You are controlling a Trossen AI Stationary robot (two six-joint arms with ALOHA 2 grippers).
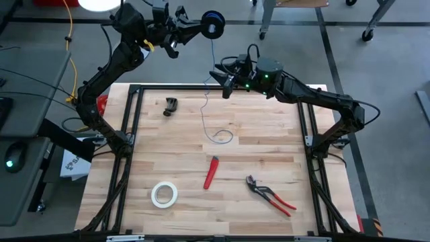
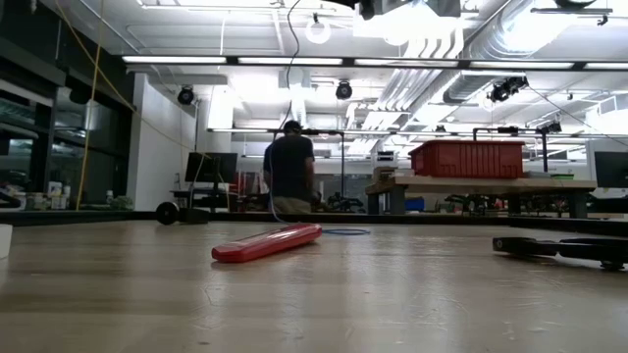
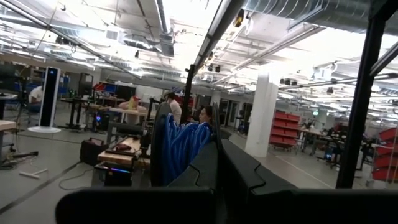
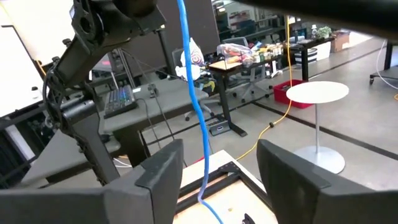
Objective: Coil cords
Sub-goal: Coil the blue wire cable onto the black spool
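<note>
My left gripper (image 1: pixel 199 27) is raised high beyond the table's far edge, shut on a small black spool (image 1: pixel 213 25) wound with blue wire (image 3: pixel 177 146). The thin blue-violet wire (image 1: pixel 207 101) hangs from the spool down to the table, where its end lies in a loose loop (image 1: pixel 220 136); the loop also shows in the low view (image 2: pixel 343 232). My right gripper (image 1: pixel 220 79) is open at the table's far edge. The hanging wire (image 4: pixel 200 143) runs between its fingers (image 4: pixel 163 168) without touching them. My left gripper holds the black spool (image 1: pixel 213 25) at its free end, the fingers reaching level toward the table's right. The spool is lifted clear, high above the far edge, with the wire hanging slack below it. Black against black hides where the fingers meet the spool.
On the table lie a red-handled tool (image 1: pixel 211 172), red-handled pliers (image 1: pixel 269 195), a white tape roll (image 1: pixel 164 194) and a small black piece (image 1: pixel 170 106). A yellow cable (image 1: pixel 69 40) hangs from overhead, beyond the table at the left. A person (image 2: pixel 288 167) stands in the room beyond.
</note>
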